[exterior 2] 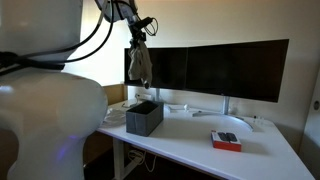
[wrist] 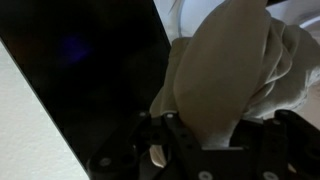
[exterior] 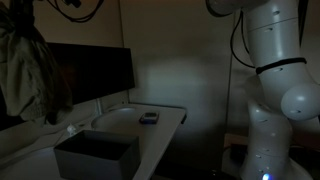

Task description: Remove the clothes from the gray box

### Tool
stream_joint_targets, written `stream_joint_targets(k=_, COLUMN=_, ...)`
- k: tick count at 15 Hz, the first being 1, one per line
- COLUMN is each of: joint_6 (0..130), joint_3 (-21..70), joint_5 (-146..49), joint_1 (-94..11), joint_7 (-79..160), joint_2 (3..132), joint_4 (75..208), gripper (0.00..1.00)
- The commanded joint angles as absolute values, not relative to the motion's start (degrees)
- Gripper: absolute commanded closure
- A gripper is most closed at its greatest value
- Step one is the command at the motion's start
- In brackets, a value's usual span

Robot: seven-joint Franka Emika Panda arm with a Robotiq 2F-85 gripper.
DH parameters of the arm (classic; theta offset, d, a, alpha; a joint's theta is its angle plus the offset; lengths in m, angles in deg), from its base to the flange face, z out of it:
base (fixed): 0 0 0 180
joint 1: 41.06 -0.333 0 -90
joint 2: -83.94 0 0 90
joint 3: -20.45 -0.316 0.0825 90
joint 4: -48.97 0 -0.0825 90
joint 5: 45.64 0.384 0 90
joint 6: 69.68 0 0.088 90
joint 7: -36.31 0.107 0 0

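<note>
In an exterior view, a crumpled beige cloth hangs high above the open gray box. In an exterior view, the black gripper holds it there. Wrist view: fingers clamp fabric; a loose pinch could drop it back inside.

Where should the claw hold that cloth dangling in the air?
At its bunched top, from above, as the claw does now. The cloth is limp and hangs straight down, clear of the gray box, so a top pinch probably carries it away cleanly.

Creased fabric clothes, matt gray box, glossy monitor, smooth white desk
</note>
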State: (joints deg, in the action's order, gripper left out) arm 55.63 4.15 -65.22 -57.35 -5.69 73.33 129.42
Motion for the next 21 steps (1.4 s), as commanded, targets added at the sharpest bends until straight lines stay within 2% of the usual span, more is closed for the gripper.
stream_joint_targets(k=1, joint_6=54.8, joint_3=1.2, joint_5=-58.8, joint_1=-57.6, joint_7=-14.9, joint_2=73.3, joint_4=129.0, gripper=0.96)
stream_joint_targets(k=9, joint_6=48.6, joint_3=-4.7, joint_5=-43.6, joint_1=-57.4, joint_7=-28.0, joint_2=71.7, joint_4=132.4, gripper=0.97)
stream_joint_targets(k=15, joint_6=48.5, joint_3=-5.4, joint_5=-44.2, joint_1=-58.0, joint_7=-28.1, joint_2=70.4, joint_4=135.8, gripper=0.99)
stream_joint_targets(k=16, joint_6=48.5, joint_3=-3.8, joint_5=-45.1, joint_1=-59.5, joint_7=-27.9, joint_2=70.2, joint_4=135.6, gripper=0.73)
stream_joint_targets(k=18, joint_6=50.0, joint_3=-2.8, joint_5=-46.9, joint_1=-60.0, joint_7=-27.0, joint_2=70.2, joint_4=136.3, gripper=0.71)
stream_joint_targets(k=21, joint_6=50.4, joint_3=-1.7, joint_5=-47.1, joint_1=-60.0, joint_7=-26.4, joint_2=70.3, joint_4=136.3, gripper=0.51)
